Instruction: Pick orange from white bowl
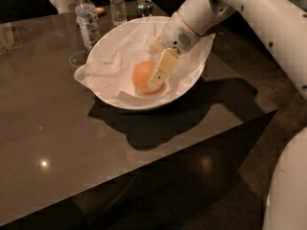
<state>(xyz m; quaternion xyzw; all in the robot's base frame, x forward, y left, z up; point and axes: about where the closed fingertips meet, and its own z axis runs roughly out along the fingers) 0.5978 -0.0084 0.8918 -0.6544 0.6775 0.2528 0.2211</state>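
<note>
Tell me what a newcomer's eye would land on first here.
The wide, shallow white bowl lined with crumpled paper stands out on the dark glossy table. Inside lies a round matte orange, with the robot's pale gripper reaching in from the right over its right side. Two clear plastic water bottles stand behind the bowl.

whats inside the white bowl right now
The white bowl is lined with crumpled white paper; the orange sits on it, with the gripper reaching in beside it. The paper hides the bowl's floor.
</note>
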